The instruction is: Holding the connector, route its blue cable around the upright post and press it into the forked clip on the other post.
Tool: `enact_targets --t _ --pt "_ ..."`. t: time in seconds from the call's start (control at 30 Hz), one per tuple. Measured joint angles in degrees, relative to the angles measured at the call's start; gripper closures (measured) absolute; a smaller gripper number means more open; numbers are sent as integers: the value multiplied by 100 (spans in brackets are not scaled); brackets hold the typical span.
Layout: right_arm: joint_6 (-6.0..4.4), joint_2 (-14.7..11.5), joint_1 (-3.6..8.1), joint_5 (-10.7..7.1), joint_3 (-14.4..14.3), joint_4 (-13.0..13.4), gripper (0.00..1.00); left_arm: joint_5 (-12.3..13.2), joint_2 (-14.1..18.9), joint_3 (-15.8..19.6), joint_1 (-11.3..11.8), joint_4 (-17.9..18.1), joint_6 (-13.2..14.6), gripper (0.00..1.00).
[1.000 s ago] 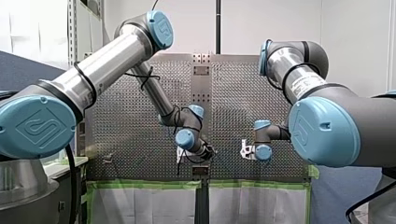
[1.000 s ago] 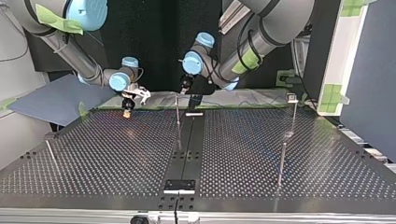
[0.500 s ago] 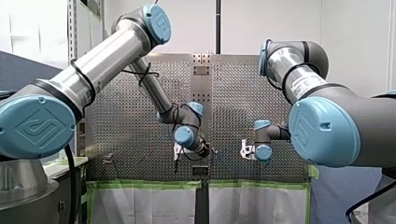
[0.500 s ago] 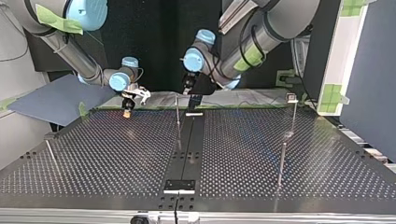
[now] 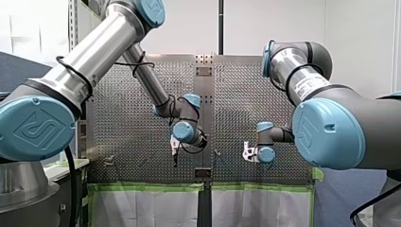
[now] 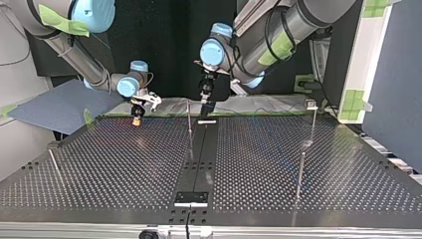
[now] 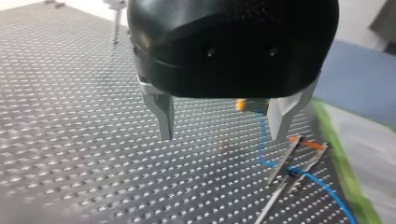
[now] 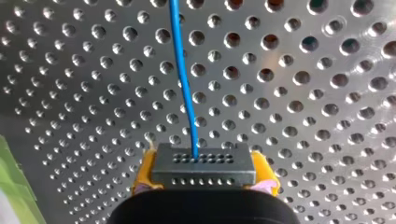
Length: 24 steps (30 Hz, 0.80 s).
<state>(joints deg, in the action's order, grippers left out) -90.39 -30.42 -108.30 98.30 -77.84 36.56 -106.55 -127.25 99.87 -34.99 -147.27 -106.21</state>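
Right wrist view: my right gripper (image 8: 205, 179) is clamped on the connector (image 8: 204, 163), a dark grey block with two rows of small holes. A yellow pad (image 8: 144, 173) sits against each end. The blue cable (image 8: 183, 79) leaves the block's upper face at its middle. It runs straight ahead over the perforated table (image 8: 303, 93).

Left wrist view: my left gripper (image 7: 220, 138) is black, its metal fingers (image 7: 164, 116) spread wide with nothing between them. Beyond one finger the cable drops from a small yellow spot and bends at the table surface. It then passes thin metal rods (image 7: 285, 163), one with an orange tip. Whether it touches them I cannot tell. Green tape (image 7: 343, 163) lines the table edge just beside.

Top view: the right gripper hangs low over the table's edge on the arms' side, at the view's left of the dark centre strip (image 6: 199, 159), pads pointing down. The connector is too small to make out here.

The upright post (image 6: 189, 119) stands near that same edge, just beside the strip and between the two grippers. The left gripper is above the strip by that edge, higher than the right one. It is near the post's top but apart from it.

A thin post near the arms'-side corner, at the view's right, carries a small clip (image 6: 310, 103). Its fork cannot be made out. It is well apart from both grippers.
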Motion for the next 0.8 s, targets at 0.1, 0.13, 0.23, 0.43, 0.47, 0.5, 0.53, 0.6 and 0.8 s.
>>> enact_targets --t 0.1,0.13,0.23,0.43,0.47,0.5,0.53,0.6,0.8 --pt "-7 7 -5 -8 0 0 100 -47 131 132 -18 19 -128 0" --pt "-7 8 -8 -9 1 1 100 -49 171 172 -25 18 -159 0" --pt "-12 11 -12 -11 2 4 100 -51 303 304 -48 22 -182 0" --pt "-15 19 -19 -35 3 10 100 -31 579 578 -89 124 26 0" --pt "-15 20 -20 -40 2 13 100 -26 634 634 -96 168 79 0" --pt "-15 20 -20 -42 2 18 100 -29 675 676 -104 203 118 0" --pt "-15 21 -20 -43 2 23 100 -31 715 715 -111 238 157 0" --pt "-15 22 -21 -45 3 34 100 -30 814 814 -120 329 207 0" --pt "-15 29 -32 -57 3 45 100 -17 1116 1115 -112 439 54 0"
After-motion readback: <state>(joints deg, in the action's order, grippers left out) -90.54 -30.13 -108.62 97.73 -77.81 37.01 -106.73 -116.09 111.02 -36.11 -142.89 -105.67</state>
